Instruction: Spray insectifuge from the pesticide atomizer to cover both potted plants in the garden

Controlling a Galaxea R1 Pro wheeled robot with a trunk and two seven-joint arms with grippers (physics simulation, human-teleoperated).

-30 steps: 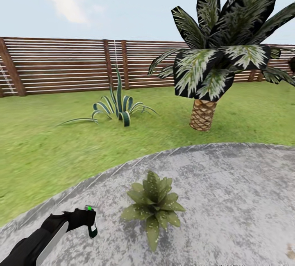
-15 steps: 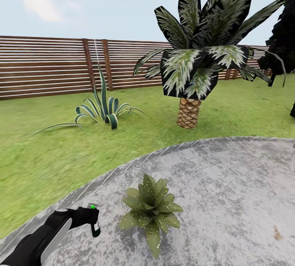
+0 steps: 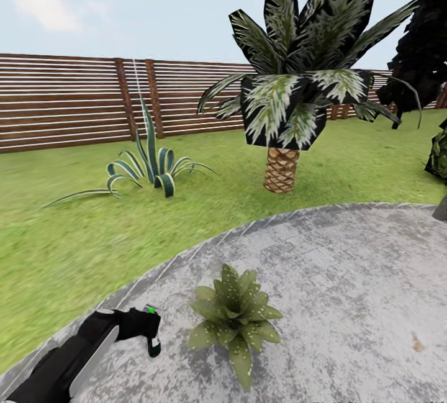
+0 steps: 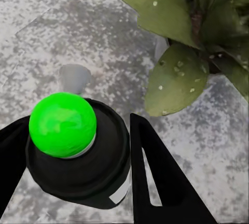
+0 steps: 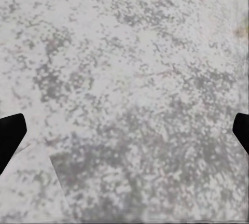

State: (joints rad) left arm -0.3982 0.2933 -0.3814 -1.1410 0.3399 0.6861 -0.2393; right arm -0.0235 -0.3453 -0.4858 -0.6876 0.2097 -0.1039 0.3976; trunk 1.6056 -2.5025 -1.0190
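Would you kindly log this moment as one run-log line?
left gripper: shut on pesticide atomizer | potted plant: beside it on patio, white specks on leaves | right gripper: open over patio

The pesticide atomizer [image 3: 153,343], a dark bottle with a white label band and a bright green cap [image 4: 63,124], is held upright above the mottled grey patio [image 3: 347,279]. At its 3 o'clock, just beside it, a low potted plant [image 3: 234,316] is seen, its broad pointed leaves dotted with white insectifuge specks [image 4: 178,64].

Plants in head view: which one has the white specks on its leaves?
The low rosette on the grey patio, beside the left gripper. The striped agave and the palm stand on the lawn, without specks.
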